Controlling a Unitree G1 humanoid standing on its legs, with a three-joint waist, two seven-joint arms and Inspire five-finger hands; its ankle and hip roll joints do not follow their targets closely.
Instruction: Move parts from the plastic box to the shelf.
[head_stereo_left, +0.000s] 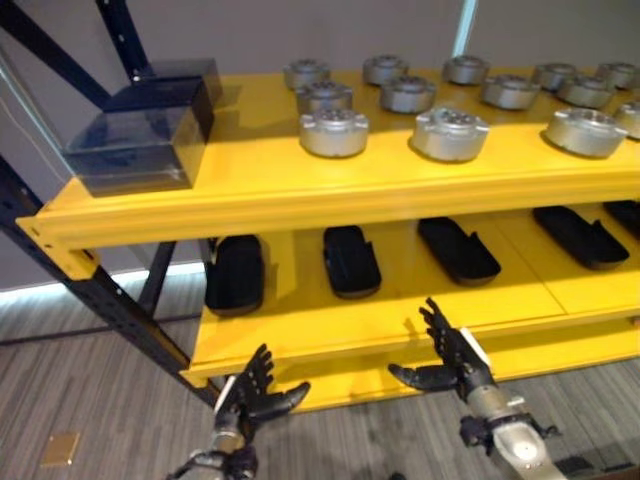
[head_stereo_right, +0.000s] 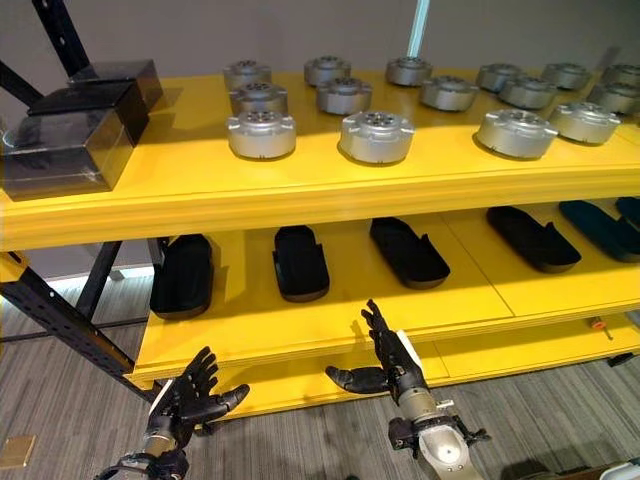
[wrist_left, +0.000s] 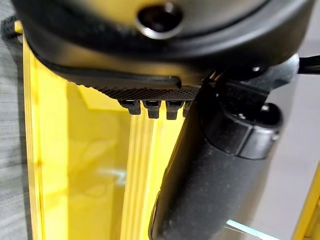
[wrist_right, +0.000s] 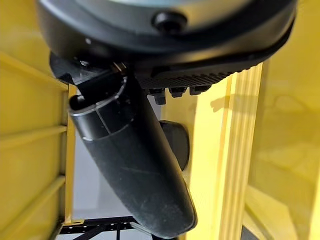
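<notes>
Two dark see-through plastic boxes (head_stereo_left: 140, 140) stand at the left end of the yellow shelf's top level (head_stereo_left: 250, 185). Several round silver metal parts (head_stereo_left: 333, 132) sit in rows across that top level. Low before the lower level's front edge, my left hand (head_stereo_left: 255, 395) is open with fingers spread and holds nothing. A little to its right and slightly higher, my right hand (head_stereo_left: 455, 365) is open too, thumb out, also empty. In the wrist views the left thumb (wrist_left: 215, 190) and right thumb (wrist_right: 135, 170) stand straight before yellow shelf metal.
Several black oblong parts (head_stereo_left: 351, 260) lie in a row on the lower level (head_stereo_left: 330, 325). A dark blue upright and diagonal brace (head_stereo_left: 110, 300) carry the shelf's left end. Grey striped floor (head_stereo_left: 80, 390) lies below, with a small tan tag (head_stereo_left: 58, 448) on it.
</notes>
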